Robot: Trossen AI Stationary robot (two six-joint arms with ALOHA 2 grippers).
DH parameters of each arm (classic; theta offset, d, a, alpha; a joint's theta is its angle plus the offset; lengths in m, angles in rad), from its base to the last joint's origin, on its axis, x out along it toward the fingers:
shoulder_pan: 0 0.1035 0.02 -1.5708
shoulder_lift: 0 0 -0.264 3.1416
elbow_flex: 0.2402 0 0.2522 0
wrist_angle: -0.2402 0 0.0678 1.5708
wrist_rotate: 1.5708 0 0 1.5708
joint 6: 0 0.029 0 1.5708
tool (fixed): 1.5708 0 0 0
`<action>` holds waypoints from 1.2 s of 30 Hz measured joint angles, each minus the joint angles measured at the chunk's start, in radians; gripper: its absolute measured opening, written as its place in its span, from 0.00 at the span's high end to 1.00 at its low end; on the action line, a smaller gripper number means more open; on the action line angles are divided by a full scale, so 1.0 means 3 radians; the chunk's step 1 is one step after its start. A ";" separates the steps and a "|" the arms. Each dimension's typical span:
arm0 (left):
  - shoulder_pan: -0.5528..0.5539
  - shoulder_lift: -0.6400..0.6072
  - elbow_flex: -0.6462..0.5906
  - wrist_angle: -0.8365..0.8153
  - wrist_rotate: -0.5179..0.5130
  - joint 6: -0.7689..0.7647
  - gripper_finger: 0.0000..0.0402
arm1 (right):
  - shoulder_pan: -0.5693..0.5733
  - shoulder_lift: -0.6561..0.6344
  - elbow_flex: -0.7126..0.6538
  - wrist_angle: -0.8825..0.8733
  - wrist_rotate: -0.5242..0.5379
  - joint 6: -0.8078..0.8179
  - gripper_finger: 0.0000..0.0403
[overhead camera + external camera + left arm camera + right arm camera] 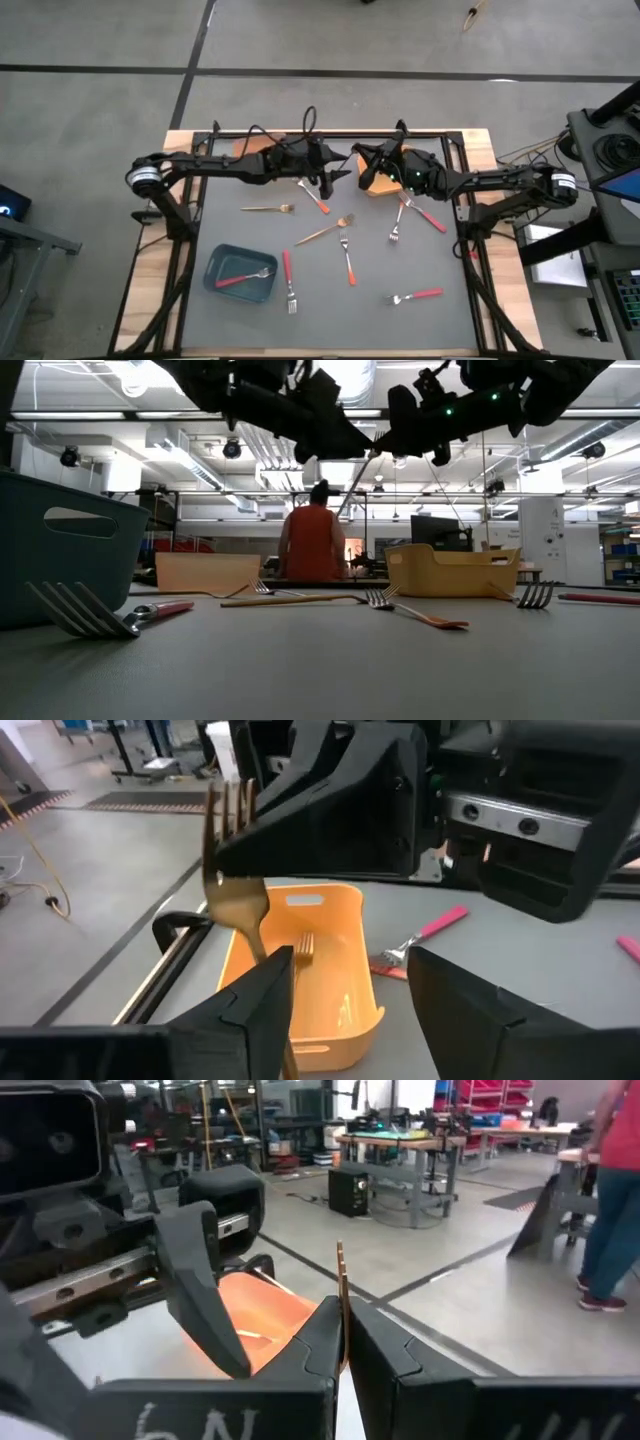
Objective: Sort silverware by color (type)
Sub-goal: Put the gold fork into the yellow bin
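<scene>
Holding a gold fork (341,1295) upright between its clenched fingers, the right gripper (372,170) hovers above the yellow-orange bin (300,970) at the table's (430,330) far edge. Facing it, the left gripper (328,180) has its fingers spread apart, gripping nothing. Other forks lie scattered across the table, and a red-handled fork (243,277) rests inside the teal bin (222,288) near the left front.
</scene>
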 joint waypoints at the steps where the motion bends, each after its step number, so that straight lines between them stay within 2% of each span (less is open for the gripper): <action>1: 0.0000 0.0045 0.0065 -0.0063 -0.0002 0.0022 0.55 | 0.0000 0.0013 0.0000 0.0017 0.0004 0.0003 0.98; 8: -0.0016 0.0270 0.0463 -0.0612 -0.0172 0.0118 0.56 | 0.0006 0.0059 0.0000 0.0125 0.0023 0.0025 0.98; 13: -0.0083 0.0249 0.0543 -0.0856 -0.0282 0.0189 0.57 | 0.0008 0.0058 -0.0001 0.0134 0.0009 0.0026 0.98; 20: -0.0170 0.0091 0.0537 -0.1129 -0.0987 0.0227 0.58 | 0.0008 0.0058 -0.0001 0.0135 0.0024 0.0043 0.98; 36: -0.0156 0.0262 0.0540 -0.0683 -0.1223 0.0320 0.58 | 0.0022 0.0070 0.0000 0.0148 0.0033 0.0060 0.98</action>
